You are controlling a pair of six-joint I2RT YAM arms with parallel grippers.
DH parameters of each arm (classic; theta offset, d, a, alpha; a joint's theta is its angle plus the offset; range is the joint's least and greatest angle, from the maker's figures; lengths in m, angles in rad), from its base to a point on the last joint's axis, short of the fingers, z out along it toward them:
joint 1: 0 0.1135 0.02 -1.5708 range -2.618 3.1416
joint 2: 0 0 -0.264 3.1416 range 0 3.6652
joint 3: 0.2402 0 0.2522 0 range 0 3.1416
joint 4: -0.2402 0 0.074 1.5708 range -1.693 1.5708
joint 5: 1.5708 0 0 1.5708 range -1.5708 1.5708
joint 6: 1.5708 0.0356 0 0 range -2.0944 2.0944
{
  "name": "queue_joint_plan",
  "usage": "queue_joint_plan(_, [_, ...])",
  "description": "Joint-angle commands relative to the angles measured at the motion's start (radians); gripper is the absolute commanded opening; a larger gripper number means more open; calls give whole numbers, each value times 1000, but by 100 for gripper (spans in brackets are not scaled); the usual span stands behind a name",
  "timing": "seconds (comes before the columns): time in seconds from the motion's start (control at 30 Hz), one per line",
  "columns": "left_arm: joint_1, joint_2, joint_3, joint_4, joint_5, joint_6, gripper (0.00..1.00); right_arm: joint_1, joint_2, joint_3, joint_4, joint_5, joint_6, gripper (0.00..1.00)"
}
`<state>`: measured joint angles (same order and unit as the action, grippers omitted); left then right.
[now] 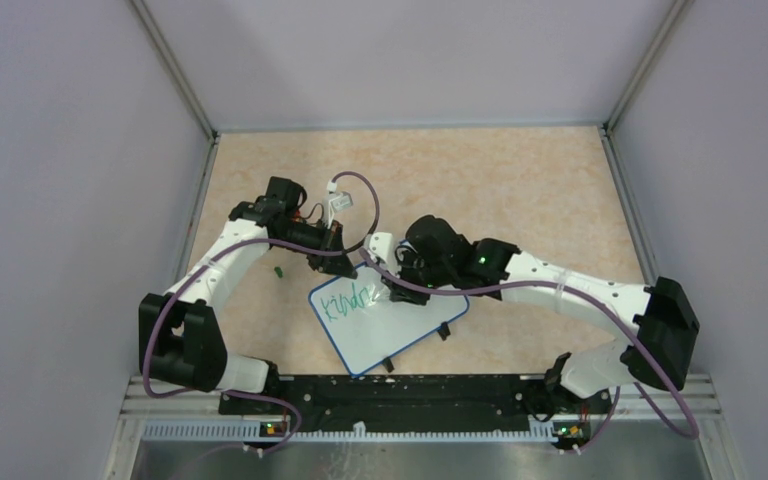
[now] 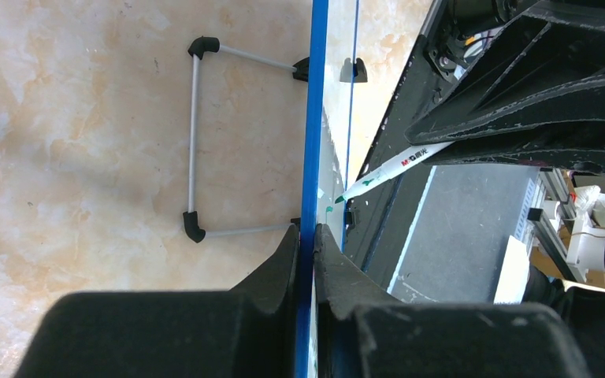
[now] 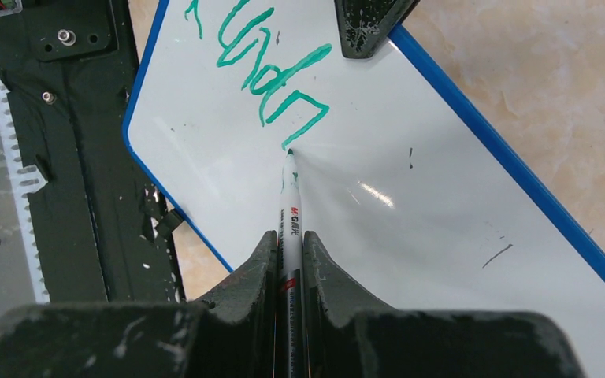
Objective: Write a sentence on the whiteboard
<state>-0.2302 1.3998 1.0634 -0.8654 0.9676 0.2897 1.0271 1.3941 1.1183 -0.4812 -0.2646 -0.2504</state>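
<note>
The whiteboard [image 1: 400,335] sits askew near the middle of the table's [image 1: 520,190] near edge. The right gripper [image 3: 287,244] is clamped tight on a white marker [image 3: 291,197], whose tip touches the board at the end of the green writing. Farther back, the left gripper [image 2: 307,236] pinches the board's blue rim, its jaws closed on it.

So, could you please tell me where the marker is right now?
In the right wrist view the marker sits pinched in the right claw, its tip on the whiteboard at the end of the green writing.
</note>
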Motion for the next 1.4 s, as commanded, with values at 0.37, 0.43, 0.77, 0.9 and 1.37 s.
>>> queue_joint_plan(0.37, [-21,19,-22,-6,-74,2,0,-27,-2,46,56,33,3,0])
queue_joint_plan(0.43, [-21,20,-22,-7,-75,1,0,-35,-1,46,51,41,1,0])
queue_joint_plan(0.77, [-21,26,-21,-6,-72,3,0,-73,-17,70,30,56,-14,0])
queue_joint_plan(0.9, [-21,23,-22,-7,-73,3,0,-74,4,101,37,48,-11,0])
queue_joint_plan(1.37, [-21,22,-22,-6,-72,2,0,-31,30,73,29,18,-10,0])
